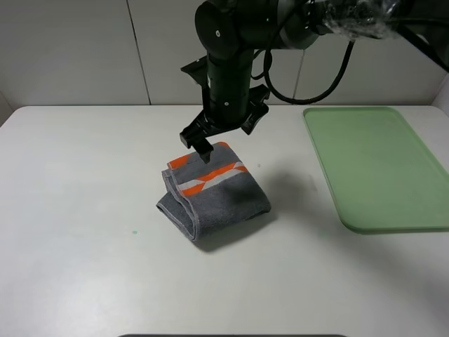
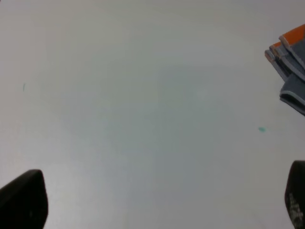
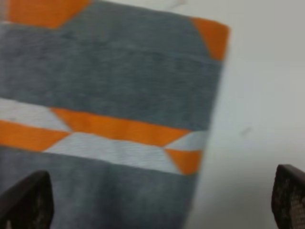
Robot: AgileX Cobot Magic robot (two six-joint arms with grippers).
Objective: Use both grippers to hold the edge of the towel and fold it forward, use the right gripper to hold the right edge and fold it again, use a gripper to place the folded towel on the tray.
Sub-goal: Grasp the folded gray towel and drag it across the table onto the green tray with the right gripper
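Folded towel [image 1: 214, 193] on the white worktop [image 1: 77, 210] — right tool [image 1: 226, 140] poised over it, spread wide.

High view: dark grey bundle near mid-worktop, orange-and-white band [image 1: 210, 175] facing up at the far end, pale hem [image 1: 184, 210] along the stacked left edges; one black fingertip just above or touching the far edge — cannot tell which; pale green tray [image 1: 375, 165] well apart to the right of the towel. Left wrist view: left tool [image 2: 159, 200] spread wide over plain worktop, gripping nothing; only a corner of the towel showing, well apart. Right wrist view: right tool wide, gripping nothing; one finger over grey cloth, the other over worktop beside the towel's edge.
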